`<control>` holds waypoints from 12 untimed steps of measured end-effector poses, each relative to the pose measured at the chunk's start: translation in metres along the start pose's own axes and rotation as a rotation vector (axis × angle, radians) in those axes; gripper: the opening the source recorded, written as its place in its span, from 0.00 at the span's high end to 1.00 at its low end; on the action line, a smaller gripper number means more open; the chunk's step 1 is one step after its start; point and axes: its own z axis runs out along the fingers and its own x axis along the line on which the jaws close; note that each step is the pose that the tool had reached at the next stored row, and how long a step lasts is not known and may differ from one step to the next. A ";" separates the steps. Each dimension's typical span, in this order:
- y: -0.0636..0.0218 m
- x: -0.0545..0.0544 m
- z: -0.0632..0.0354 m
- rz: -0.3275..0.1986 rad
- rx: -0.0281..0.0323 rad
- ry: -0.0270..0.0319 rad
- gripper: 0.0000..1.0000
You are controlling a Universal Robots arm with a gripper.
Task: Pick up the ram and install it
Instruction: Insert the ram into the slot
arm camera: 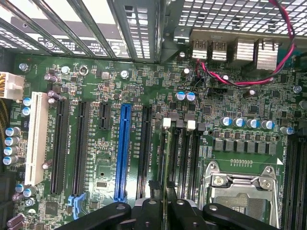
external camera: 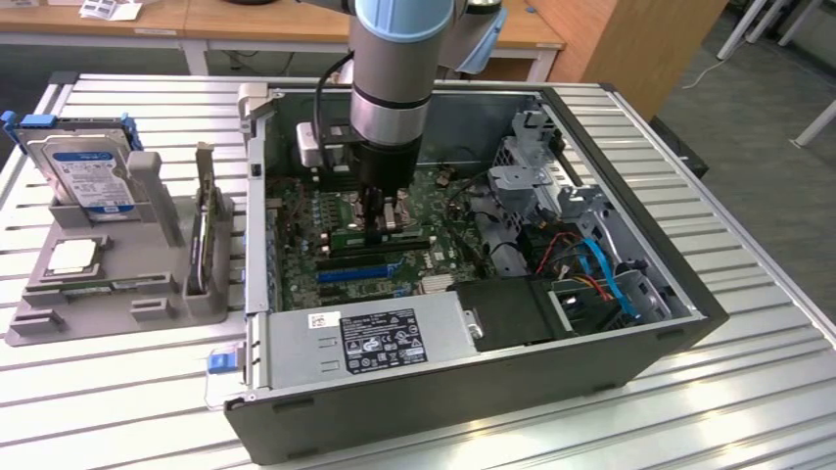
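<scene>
The ram, edge-on in the wrist view, sits clamped in the jaws.

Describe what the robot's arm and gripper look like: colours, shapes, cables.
The arm is a silver-grey cylinder with a light blue joint cap. A black cable runs down beside it to a silvery box at the wrist. The gripper is black, with rounded links.
</scene>
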 end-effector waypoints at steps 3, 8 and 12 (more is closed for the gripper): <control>-0.0001 0.000 0.0014 0.000 0.0002 -0.0002 0.86; 0.0000 0.000 0.0021 0.000 -0.0001 0.0001 0.86; -0.0001 0.000 0.0020 0.000 0.0001 -0.0002 0.86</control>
